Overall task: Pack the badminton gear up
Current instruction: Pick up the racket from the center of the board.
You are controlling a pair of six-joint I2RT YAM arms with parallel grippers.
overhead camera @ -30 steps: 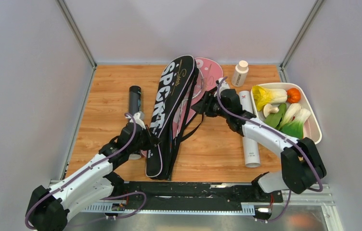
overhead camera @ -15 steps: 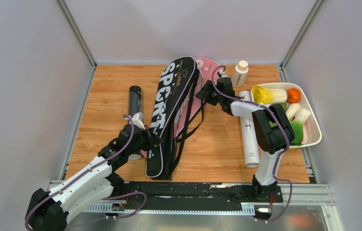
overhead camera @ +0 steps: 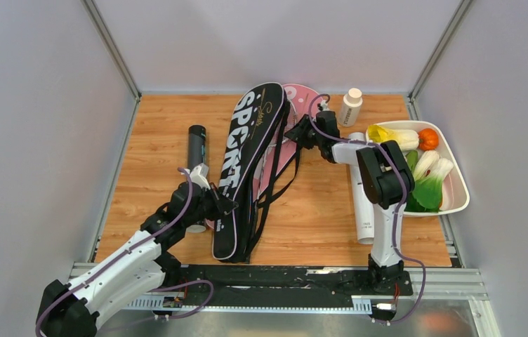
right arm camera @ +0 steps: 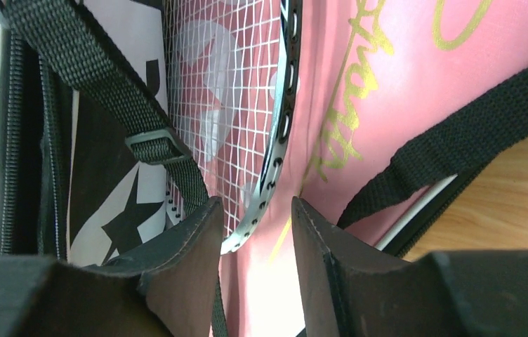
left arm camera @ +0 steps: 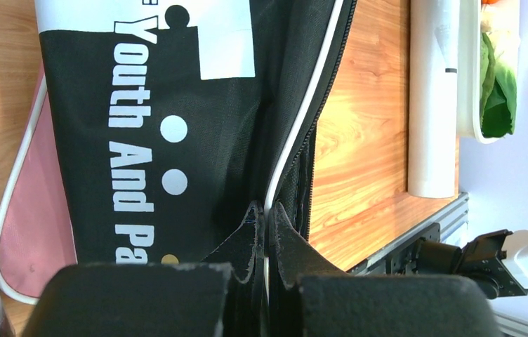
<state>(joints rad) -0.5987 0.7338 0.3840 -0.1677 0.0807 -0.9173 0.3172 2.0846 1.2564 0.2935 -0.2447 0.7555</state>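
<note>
The right gripper (right arm camera: 255,210), jaws spread, straddles the racket (right arm camera: 282,119) at its rim, which runs up mid-frame between them; the left gripper (left arm camera: 265,214) pinches the black racket bag (left arm camera: 226,126) by its edge.

From my right gripper (right arm camera: 254,210) I only get a slice of the racket (right arm camera: 240,105). Handle's off-frame, and I can't tell if the rim touches me on either side. The pink bag (right arm camera: 387,105) under it runs past the top edge. Down at my left gripper (left arm camera: 265,217), my own pads cover the black bag (left arm camera: 177,140) lettering after "And Pa". The white tube (left arm camera: 433,105) to its right is cut off up top. Bottle (overhead camera: 350,107) label's too tiny to read.
</note>
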